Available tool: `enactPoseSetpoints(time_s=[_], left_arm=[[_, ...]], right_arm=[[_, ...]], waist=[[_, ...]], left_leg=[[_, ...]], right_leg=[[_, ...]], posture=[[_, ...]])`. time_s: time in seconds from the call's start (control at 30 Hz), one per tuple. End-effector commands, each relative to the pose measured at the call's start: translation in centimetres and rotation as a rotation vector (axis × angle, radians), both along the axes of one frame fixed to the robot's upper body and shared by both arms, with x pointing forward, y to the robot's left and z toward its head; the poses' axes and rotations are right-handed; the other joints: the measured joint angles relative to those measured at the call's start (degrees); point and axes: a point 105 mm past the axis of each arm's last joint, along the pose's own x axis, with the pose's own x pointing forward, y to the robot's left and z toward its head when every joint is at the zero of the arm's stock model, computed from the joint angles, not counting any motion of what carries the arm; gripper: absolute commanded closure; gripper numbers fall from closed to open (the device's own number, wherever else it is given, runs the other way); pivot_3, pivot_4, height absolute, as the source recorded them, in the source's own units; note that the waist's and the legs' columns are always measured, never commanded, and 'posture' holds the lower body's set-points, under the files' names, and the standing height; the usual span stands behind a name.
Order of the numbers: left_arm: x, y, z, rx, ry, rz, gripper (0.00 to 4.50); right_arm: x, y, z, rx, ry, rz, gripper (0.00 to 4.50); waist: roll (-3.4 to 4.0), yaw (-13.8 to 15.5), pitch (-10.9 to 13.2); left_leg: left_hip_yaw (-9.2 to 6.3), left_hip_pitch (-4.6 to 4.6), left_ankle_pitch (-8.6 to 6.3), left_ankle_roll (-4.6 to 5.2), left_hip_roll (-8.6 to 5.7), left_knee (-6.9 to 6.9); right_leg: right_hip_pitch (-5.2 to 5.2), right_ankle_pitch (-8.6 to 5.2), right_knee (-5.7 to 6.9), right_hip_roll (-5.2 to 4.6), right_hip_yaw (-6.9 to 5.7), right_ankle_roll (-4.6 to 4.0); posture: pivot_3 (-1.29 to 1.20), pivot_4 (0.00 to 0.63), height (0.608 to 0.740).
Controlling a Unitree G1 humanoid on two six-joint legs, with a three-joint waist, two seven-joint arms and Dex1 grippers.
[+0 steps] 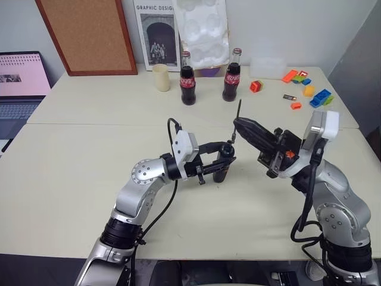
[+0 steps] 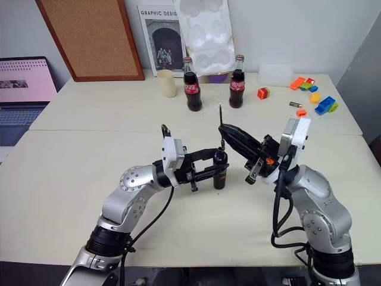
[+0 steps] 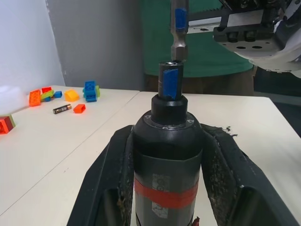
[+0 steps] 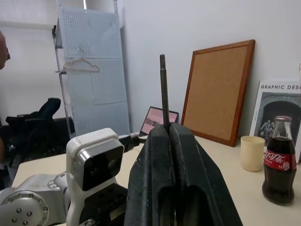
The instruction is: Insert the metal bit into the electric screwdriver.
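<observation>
My left gripper (image 1: 225, 159) is shut on the electric screwdriver (image 1: 222, 168), a black cylinder with a red band, held upright above the table's middle. In the left wrist view its blue-wrapped tip (image 3: 171, 84) points up between my fingers (image 3: 110, 174). My right gripper (image 1: 237, 123) is shut on the metal bit (image 1: 239, 112), a thin dark rod that stands upright out of the closed fingertips (image 4: 181, 136). The bit's lower end (image 3: 179, 28) hangs straight above the screwdriver's tip, at its opening; I cannot tell whether it has gone in.
Two cola bottles (image 1: 188, 80) (image 1: 231, 77) and a cream cup (image 1: 161, 77) stand at the back of the table (image 1: 89, 155). Toy bricks (image 1: 320, 97) and a small battery (image 1: 289, 96) lie at the back right. A laptop (image 1: 18, 89) sits far left.
</observation>
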Motion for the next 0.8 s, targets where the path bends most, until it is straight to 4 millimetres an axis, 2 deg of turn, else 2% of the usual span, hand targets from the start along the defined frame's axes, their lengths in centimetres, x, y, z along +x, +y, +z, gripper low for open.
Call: enactPoseSetpoints(time_s=[0.03,0.33,0.8], left_arm=[[0.0,0.2,-1.7,0.056,0.048,0.008,2.86],[0.0,0.2,-1.7,0.059,0.050,0.008,2.86],[-0.1,0.2,-1.7,0.059,0.049,0.004,2.86]], right_arm=[[-0.6,0.2,1.0,0.013,-0.049,0.006,4.50],[-0.4,0.6,1.8,0.038,-0.065,0.020,4.50],[-0.3,0.4,0.6,0.013,-0.038,0.011,4.50]], waist=[[0.00,0.01,0.00],[0.00,0.05,0.00],[0.00,0.04,0.00]], left_leg=[[0.00,0.01,0.00,0.00,0.00,0.00],[0.00,0.00,0.00,0.00,0.00,-0.01],[0.00,0.00,0.00,0.00,0.00,-0.01]], right_leg=[[0.00,-0.01,0.00,0.00,0.00,0.01],[0.00,0.00,-0.01,0.00,-0.01,-0.01],[0.00,0.01,-0.02,0.00,0.00,-0.02]], posture=[[0.00,0.150,0.740],[0.00,0.150,0.740],[0.00,0.150,0.740]])
